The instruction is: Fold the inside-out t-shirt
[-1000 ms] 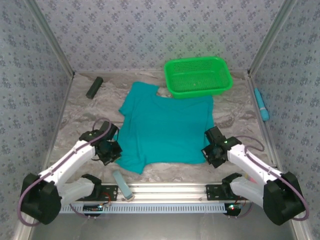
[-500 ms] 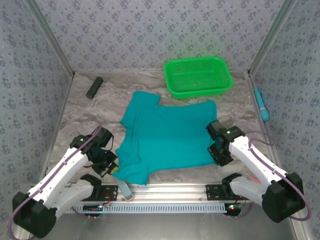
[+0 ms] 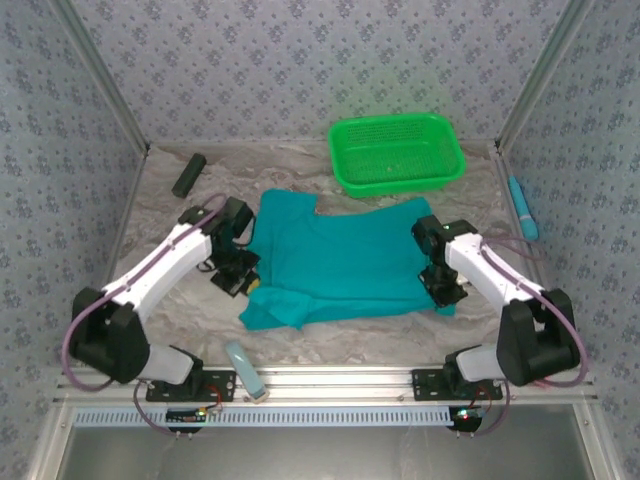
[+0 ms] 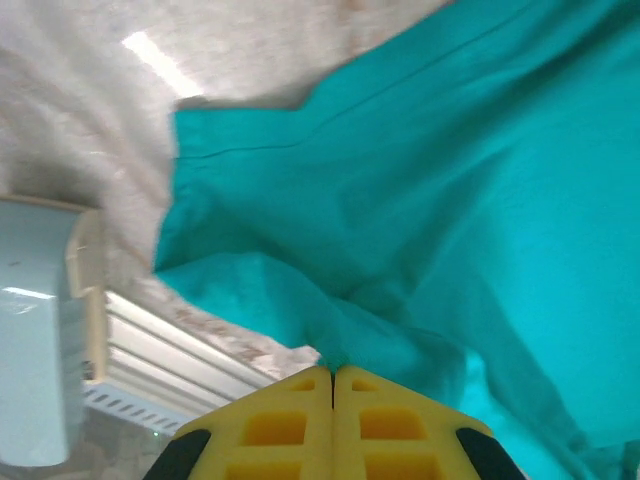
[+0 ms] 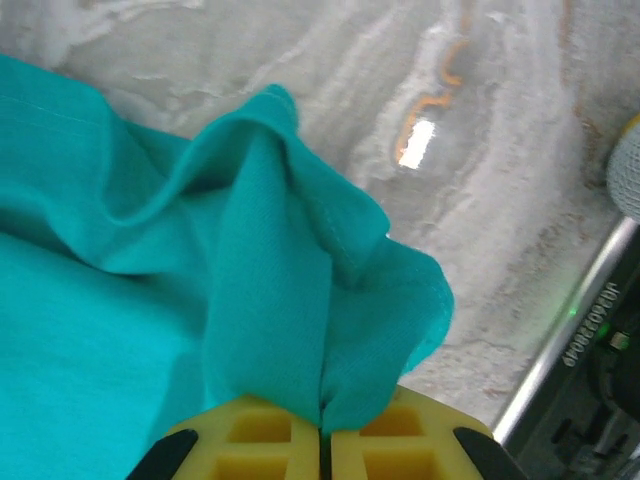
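The inside-out t-shirt (image 3: 345,260) is plain teal cloth, spread and partly bunched across the middle of the table. My left gripper (image 3: 244,280) is at the shirt's left edge, shut on a pinch of its cloth; the left wrist view shows the yellow fingertips (image 4: 300,395) pressed together on the t-shirt (image 4: 450,200). At the shirt's right edge my right gripper (image 3: 445,290) is shut on a gathered corner. In the right wrist view the t-shirt (image 5: 270,290) rises in folds out of the closed gripper (image 5: 325,425).
A bright green mesh basket (image 3: 397,152) stands at the back right, just beyond the shirt. A dark block (image 3: 188,174) lies at the back left. A blue pen-like thing (image 3: 521,208) sits by the right wall. A pale blue object (image 3: 245,368) rests on the near rail.
Both grippers have moved away from the near edge toward the back, carrying the shirt's near edge with them. The shirt now covers a shorter stretch of table.
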Tool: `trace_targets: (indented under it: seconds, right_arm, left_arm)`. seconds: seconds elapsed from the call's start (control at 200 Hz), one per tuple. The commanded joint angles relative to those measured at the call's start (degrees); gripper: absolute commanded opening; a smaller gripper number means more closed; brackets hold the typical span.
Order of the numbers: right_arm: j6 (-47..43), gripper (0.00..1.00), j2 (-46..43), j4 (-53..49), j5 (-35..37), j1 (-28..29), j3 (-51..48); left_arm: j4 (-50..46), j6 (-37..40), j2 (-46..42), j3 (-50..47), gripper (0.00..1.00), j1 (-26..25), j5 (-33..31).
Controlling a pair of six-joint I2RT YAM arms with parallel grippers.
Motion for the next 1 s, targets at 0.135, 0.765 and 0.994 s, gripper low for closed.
trace_targets:
  seconds: [0.135, 0.765, 0.994]
  right_arm:
    - [-8.09, 0.10, 9.84, 7.28, 3.51, -3.22, 8.16]
    - [-31.42, 0.58, 1.38, 9.15, -11.16, -10.67, -0.55]
    - [-31.08, 0.54, -3.15, 12.43, -8.53, -5.91, -8.25]
  left_arm:
    - [4.22, 0.63, 13.60, 8.22, 0.02, 2.30, 2.69]
    - [5.73, 13.46, 4.35, -0.67, 0.92, -0.04, -0.94]
    - [12.00, 8.48, 5.58, -8.46, 0.51, -8.45, -0.45]
